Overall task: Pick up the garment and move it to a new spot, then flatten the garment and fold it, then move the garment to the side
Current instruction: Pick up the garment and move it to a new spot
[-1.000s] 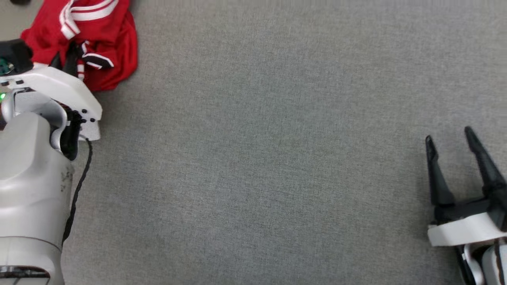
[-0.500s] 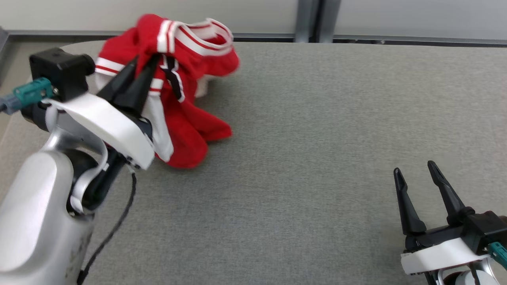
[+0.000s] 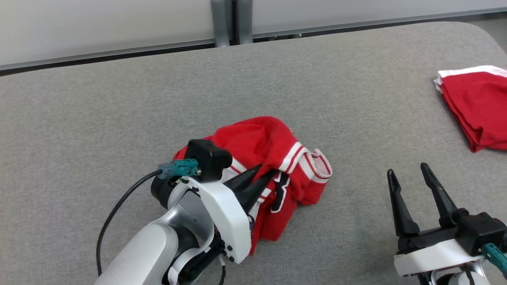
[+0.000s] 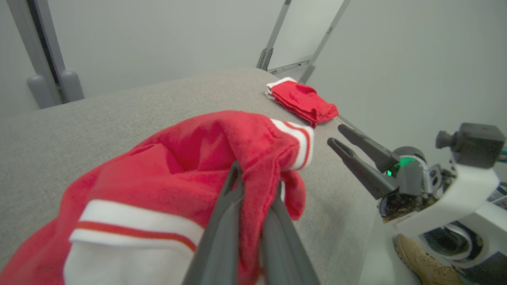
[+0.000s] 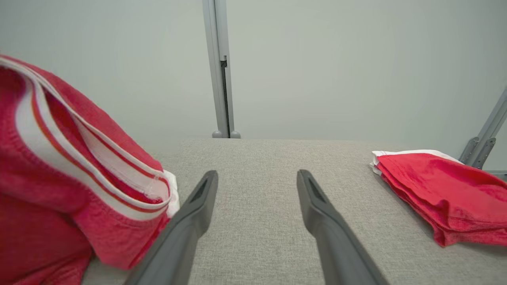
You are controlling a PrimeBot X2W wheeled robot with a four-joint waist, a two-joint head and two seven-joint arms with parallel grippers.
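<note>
A crumpled red garment [image 3: 261,138] with white and red striped trim is bunched at the middle of the grey table [image 3: 119,103]. My left gripper [image 3: 267,173] is shut on a fold of it near the striped cuff. In the left wrist view the two fingers pinch the red cloth [image 4: 178,166], which drapes down on both sides. My right gripper [image 3: 408,169] stands open at the lower right, a short way right of the garment and holding nothing. The right wrist view has the garment [image 5: 59,178] just left of its open fingers [image 5: 190,221].
A second red garment [image 3: 475,103], folded with a white edge, lies at the table's far right end. A pale wall with a grey post [image 3: 225,19] runs behind the table. A tan shoe [image 4: 420,257] is on the floor past the table's rounded right edge.
The head camera has swung to the right. My left gripper has carried the garment from the table's left end to the middle, close to the right gripper, which stays open.
</note>
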